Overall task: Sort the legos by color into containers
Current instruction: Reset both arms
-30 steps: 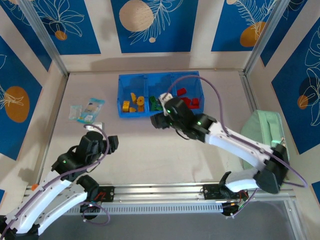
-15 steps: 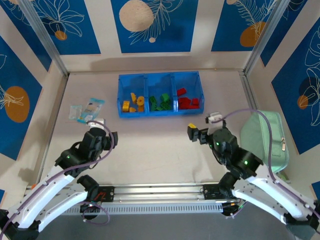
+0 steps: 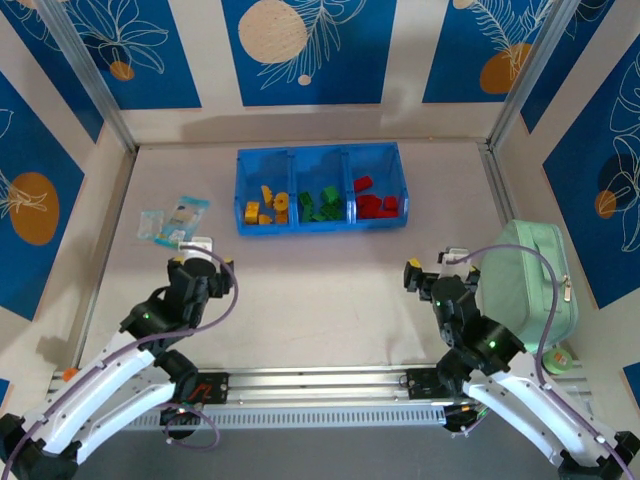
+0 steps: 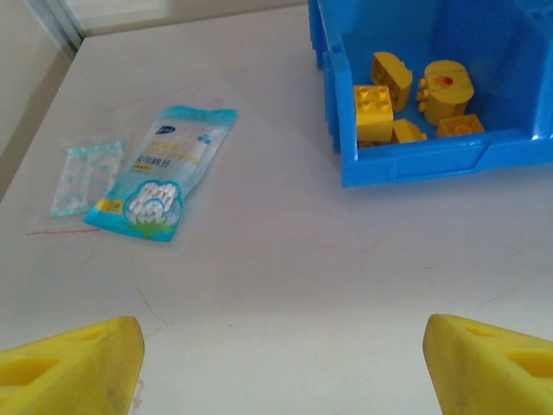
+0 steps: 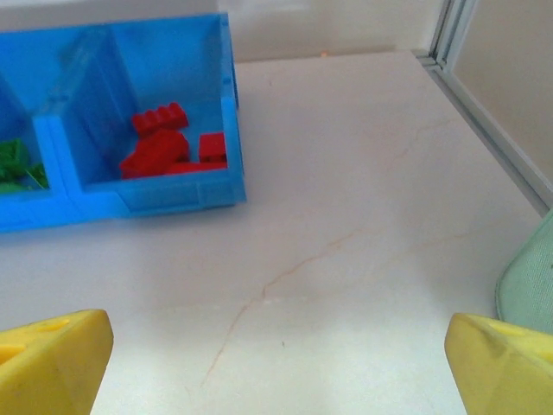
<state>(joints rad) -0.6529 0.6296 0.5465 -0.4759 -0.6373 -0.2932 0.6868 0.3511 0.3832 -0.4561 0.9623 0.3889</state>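
The blue tray (image 3: 318, 226) lies at the back centre, its three containers side by side. Yellow legos (image 3: 265, 206) fill the left one, green legos (image 3: 322, 205) the middle, red legos (image 3: 376, 200) the right. My left gripper (image 3: 201, 263) hovers over bare table near and left of the tray, open and empty. In the left wrist view the yellow legos (image 4: 406, 99) sit behind the tray wall (image 4: 432, 160), beyond my left gripper (image 4: 281, 372). My right gripper (image 3: 430, 268) is near and right of the tray, open and empty. The right wrist view has red legos (image 5: 164, 147) and green legos (image 5: 13, 164) beyond my right gripper (image 5: 276, 367).
A pale blue packet (image 3: 184, 217) and a small clear bag (image 3: 151, 224) lie left of the tray. A mint-green zippered case (image 3: 525, 285) rests at the right side, close beside my right arm. Metal frame posts and the rail bound the table.
My right arm has pulled back from the tray's middle compartment to the near right, and its jaws have opened wide. My left gripper has shifted slightly toward the back and opened a little more.
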